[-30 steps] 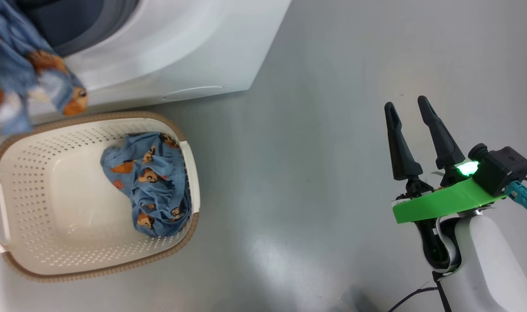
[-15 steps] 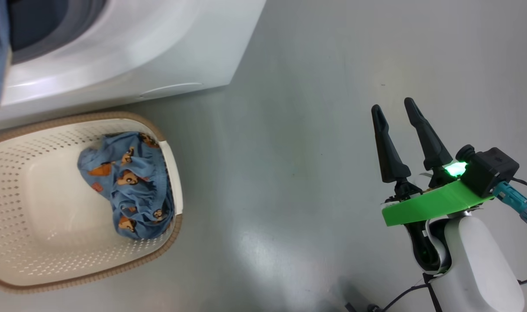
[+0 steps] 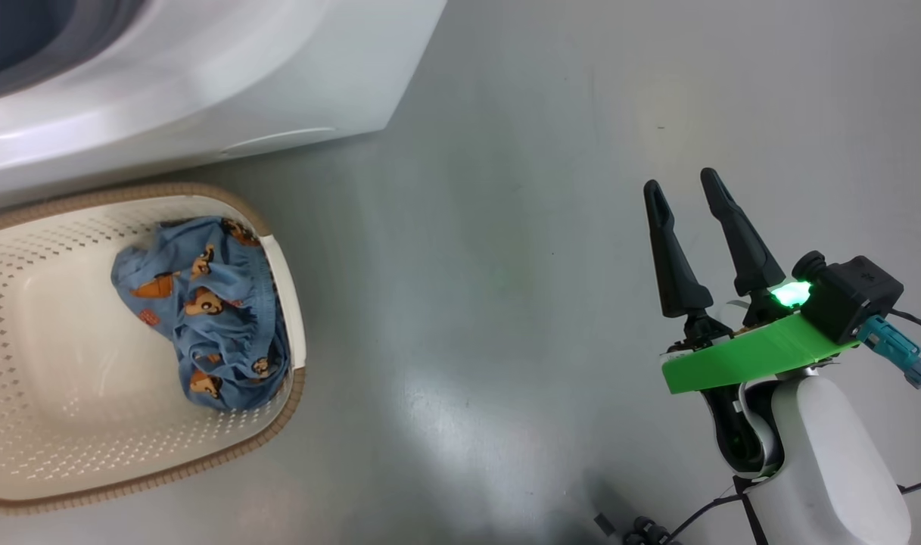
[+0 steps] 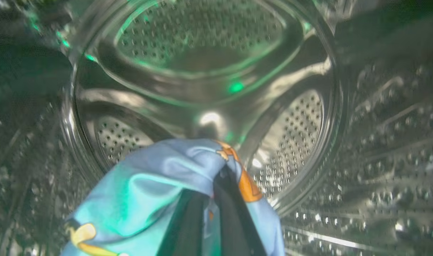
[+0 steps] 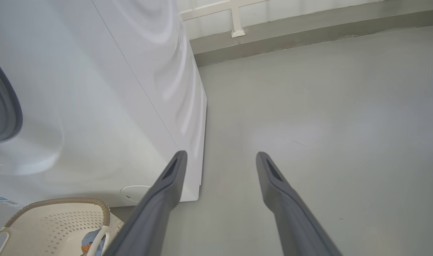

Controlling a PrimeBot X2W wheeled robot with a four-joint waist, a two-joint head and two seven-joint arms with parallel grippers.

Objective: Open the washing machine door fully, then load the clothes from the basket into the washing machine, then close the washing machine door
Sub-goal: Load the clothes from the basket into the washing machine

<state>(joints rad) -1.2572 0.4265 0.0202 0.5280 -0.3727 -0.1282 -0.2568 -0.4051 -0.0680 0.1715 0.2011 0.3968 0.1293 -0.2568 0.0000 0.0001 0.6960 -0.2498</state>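
The left pincer [image 4: 216, 188] reaches inside the washing machine's steel drum [image 4: 298, 121]. Its two dark fingers [image 4: 234, 220] are pinched together on a light blue bear-print garment [image 4: 156, 185]. The cloth bunches over the fingertips and hangs down to the left, with an orange figure showing beside the right finger. Behind it is the drum's perforated back wall, lit by a green glow. From the left wrist view I cannot tell whether the cloth touches the drum.

In the head view, the washing machine [image 3: 241, 76] stands at the upper left. Its white front curves down to a round flap [image 3: 278, 140] near its lower corner. Just in front of it on the grey floor [image 3: 505, 227] sits the cream perforated basket [image 3: 278, 393]. A second bear-print garment [image 3: 203, 303] lies crumpled in the basket, against the side wall nearest the middle of the view.

The right pincer [image 3: 681, 182] hangs over bare floor, well apart from the basket and the machine. Its fingers are spread wide and hold nothing. A green bracket [image 3: 748, 352] and a small green light [image 3: 789, 294] sit at its base.

The right wrist view looks between those parted fingers [image 5: 166, 192] at the machine's front right corner. A strip of the grey door gasket [image 5: 10, 110] shows at the left edge, and the basket's rim is at the lower left.
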